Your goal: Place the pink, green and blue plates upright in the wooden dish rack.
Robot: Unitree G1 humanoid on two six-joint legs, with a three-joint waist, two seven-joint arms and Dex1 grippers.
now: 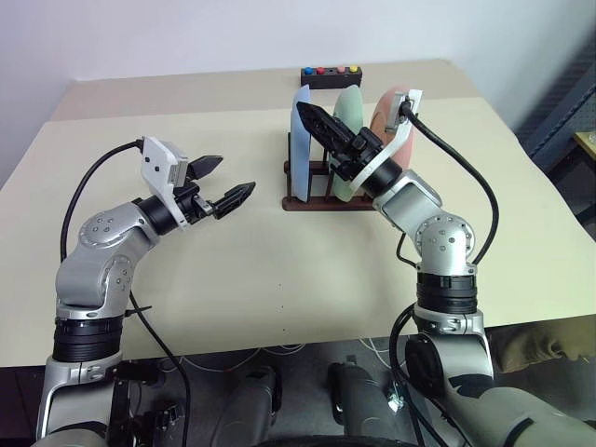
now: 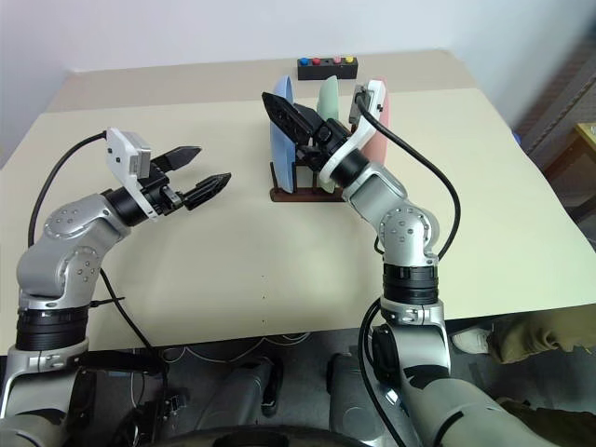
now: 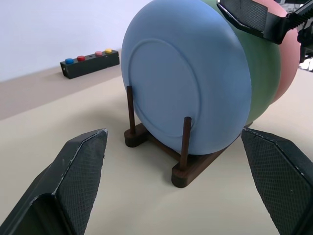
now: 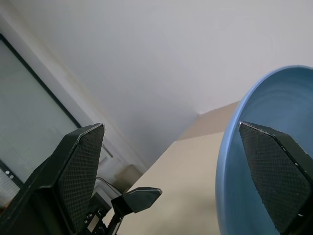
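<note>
Beige tabletop (image 1: 279,279), matte, pale wall behind; grey floor with loose cables along the near edge. Left gripper (image 1: 223,182) hangs above the table left of the rack, fingers spread, nothing held, pointing level toward the rack. Right gripper (image 1: 328,130) is up at the rack, fingers spread wide, gripping nothing; one finger (image 4: 274,171) sits in front of the blue plate's rim, and it is unclear whether it touches. Dark wooden dish rack (image 3: 183,169) stands at the table's far middle. Blue plate (image 3: 186,83) stands upright between thin pegs at the rack's left end, green plate (image 3: 266,73) right behind it, pink plate (image 3: 288,58) last on the right; all three stand on edge in the rack. Black box with coloured buttons (image 3: 90,62) near the far table edge, apart from the rack.
</note>
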